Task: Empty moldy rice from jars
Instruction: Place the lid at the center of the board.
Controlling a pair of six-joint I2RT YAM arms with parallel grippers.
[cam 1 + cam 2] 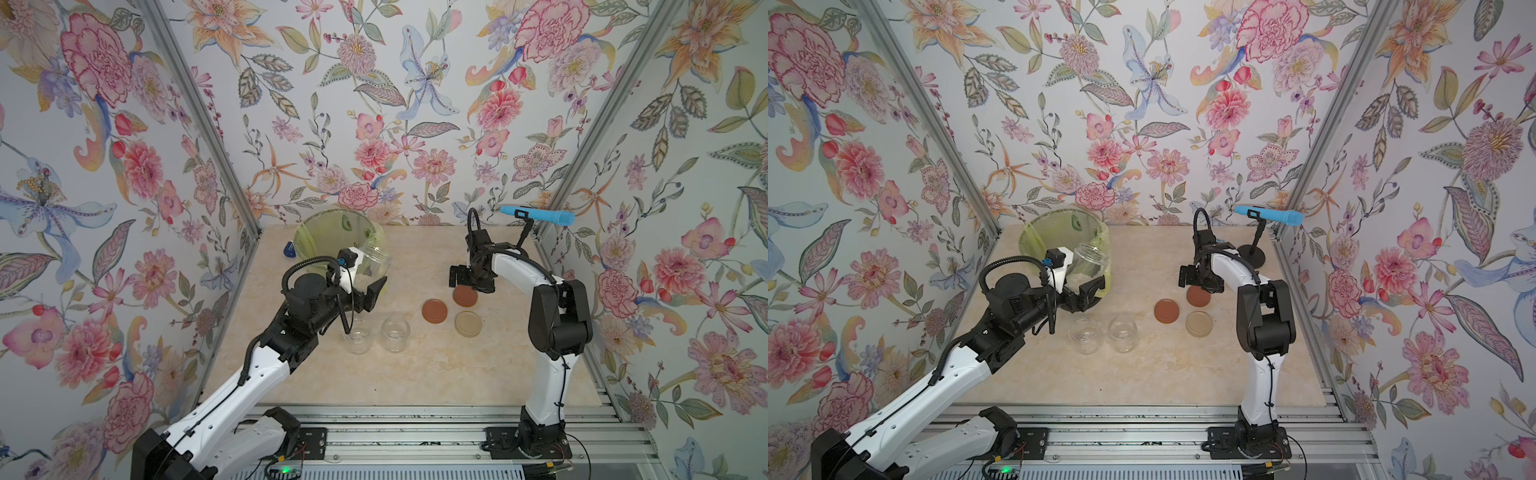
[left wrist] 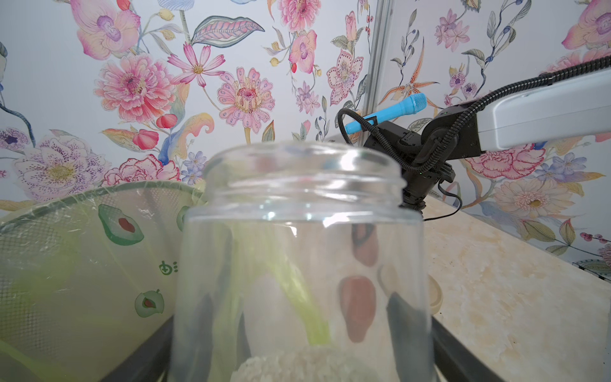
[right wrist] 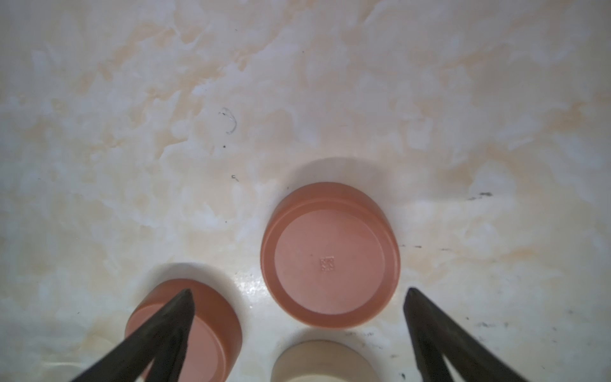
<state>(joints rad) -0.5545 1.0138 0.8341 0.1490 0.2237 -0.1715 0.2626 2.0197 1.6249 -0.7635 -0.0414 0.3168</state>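
beige lid (image 3: 325,360): cut by edge | middle red-brown lid: fully in view | red-brown lid (image 3: 220,319): partly behind fingers (image 3: 165,330)

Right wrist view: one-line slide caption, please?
Open right gripper hovering over two reddish-brown lids and a beige lid lying on the marbled table.

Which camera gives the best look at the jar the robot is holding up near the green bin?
The left wrist view: the jar fills the frame, lid off, rice clumped at its base. Both top views show it small, partly hidden by the left hand. The right wrist view misses it.
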